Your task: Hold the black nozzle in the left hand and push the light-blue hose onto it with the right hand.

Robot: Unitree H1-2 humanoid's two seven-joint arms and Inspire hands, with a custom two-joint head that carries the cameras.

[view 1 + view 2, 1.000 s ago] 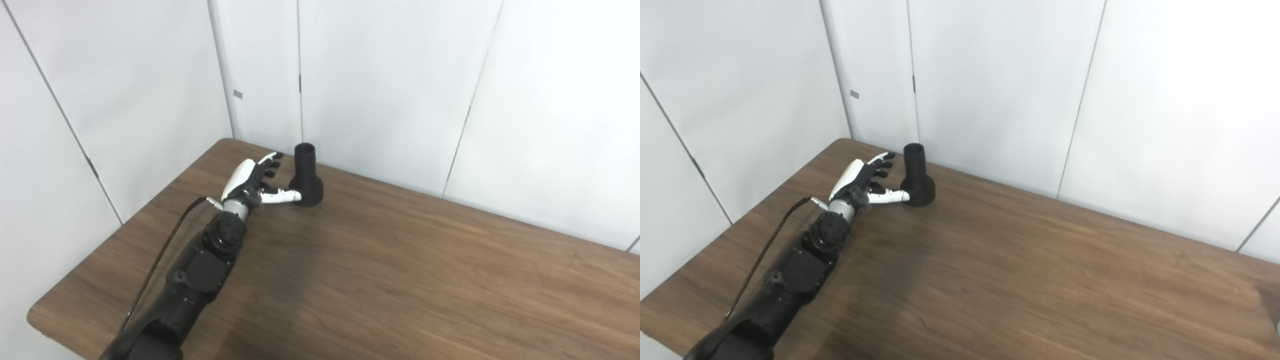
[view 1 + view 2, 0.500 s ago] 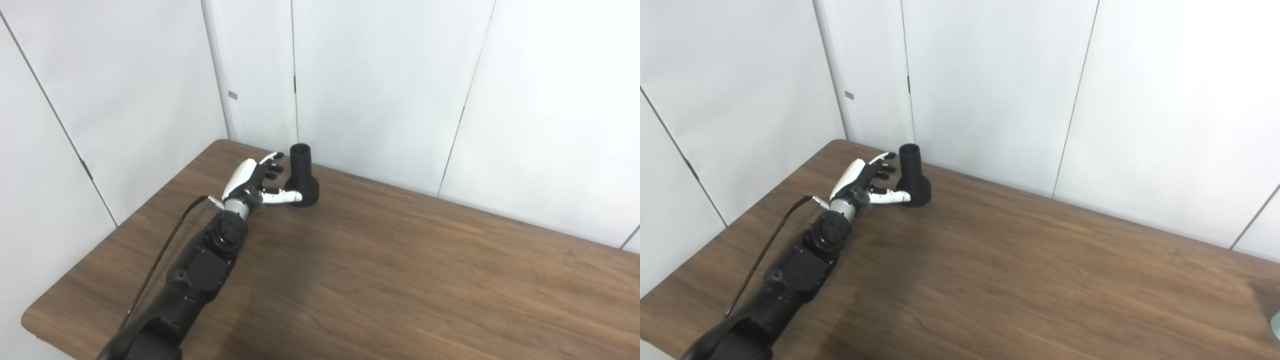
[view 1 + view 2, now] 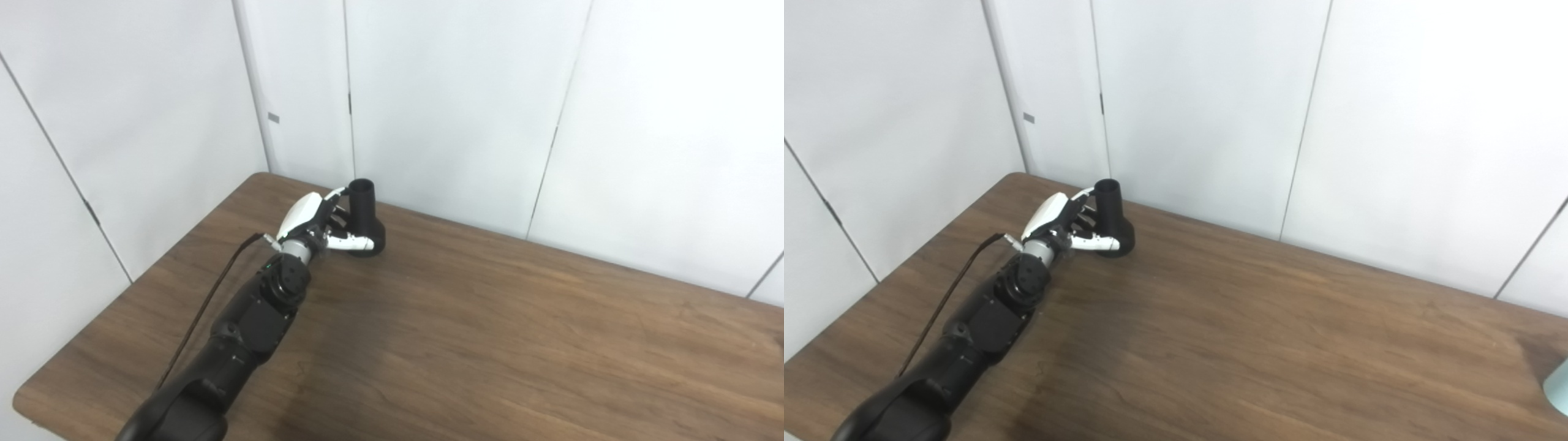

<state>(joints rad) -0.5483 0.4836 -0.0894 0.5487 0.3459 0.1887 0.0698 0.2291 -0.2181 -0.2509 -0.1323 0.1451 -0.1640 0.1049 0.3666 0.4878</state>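
Writing: none readable; only a small grey tag (image 3: 274,117) on the white wall panels (image 3: 459,92) beyond the hand.
Nozzle: black plastic funnel-shaped nozzle (image 3: 364,211) stands upright on the brown wooden table (image 3: 490,343), long axis vertical, narrow tube mouth up, wide base down.
Left hand: white-and-black left hand (image 3: 312,222) cups the nozzle, thumb across the base, fingers at the neck; firm grip cannot be told.
Surroundings: light-blue object (image 3: 1558,387) at the picture's edge, well to the hand's right.
Right hand: out of view.

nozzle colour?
Solid black nozzle, no pattern; clearest in the left eye view.
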